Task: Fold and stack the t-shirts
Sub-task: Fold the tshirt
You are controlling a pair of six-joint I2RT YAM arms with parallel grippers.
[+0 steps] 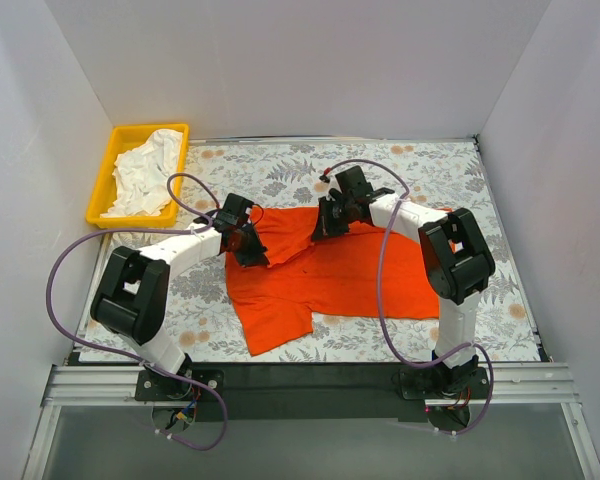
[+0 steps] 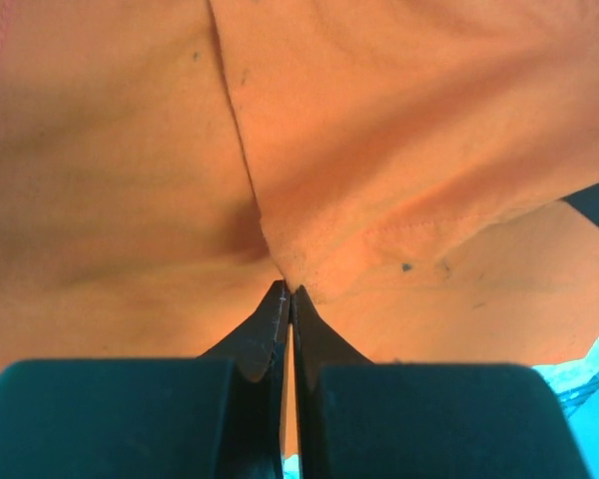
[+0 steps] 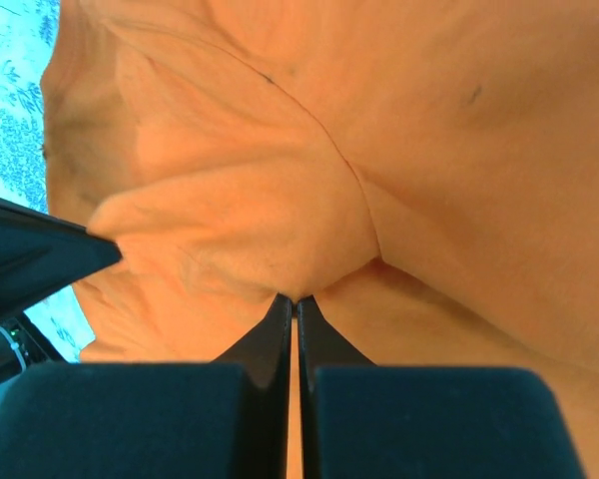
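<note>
Orange-red t-shirt [image 1: 330, 280] first: soft, light, floppy as anything, probably gonna sag and bunch once lifted, so best grabbed at hem or shoulder edges, two spots at once. Spread mostly flat under and between both grippers, plain, rumpled along the far edge. White t-shirt [image 1: 148, 172] crumpled in the yellow tray [image 1: 105, 185], well off past the left gripper [image 1: 248, 245]. Left gripper pinched tight on a fold of orange cloth, right gripper [image 1: 325, 222] likewise clamped on a bunched bit.

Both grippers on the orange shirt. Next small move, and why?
Probably open both and let go of the cloth, leaving the folded flap on the shirt. The left gripper and right gripper are each shut on the orange t-shirt, which lies with its far part already folded over.
</note>
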